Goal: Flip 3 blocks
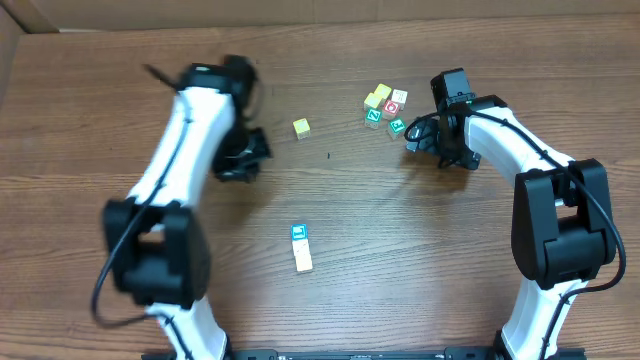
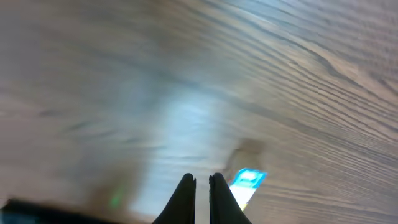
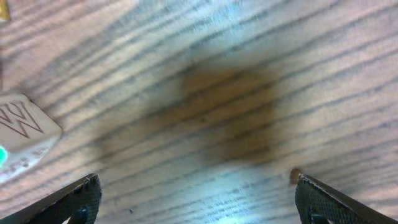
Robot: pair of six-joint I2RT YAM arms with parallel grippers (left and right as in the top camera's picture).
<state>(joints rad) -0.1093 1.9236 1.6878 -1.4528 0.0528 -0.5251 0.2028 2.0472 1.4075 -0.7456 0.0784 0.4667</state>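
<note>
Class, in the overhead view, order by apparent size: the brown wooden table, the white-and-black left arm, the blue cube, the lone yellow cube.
1. brown wooden table
2. white-and-black left arm
3. blue cube with a white mark and lone yellow cube: they look alike, so no ranking.

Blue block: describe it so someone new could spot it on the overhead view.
On the table, look midway between the two arms, toward their bases. A short row of blocks lies there alone; the blue block is its far end, the only blue one, white-marked on top.
</note>
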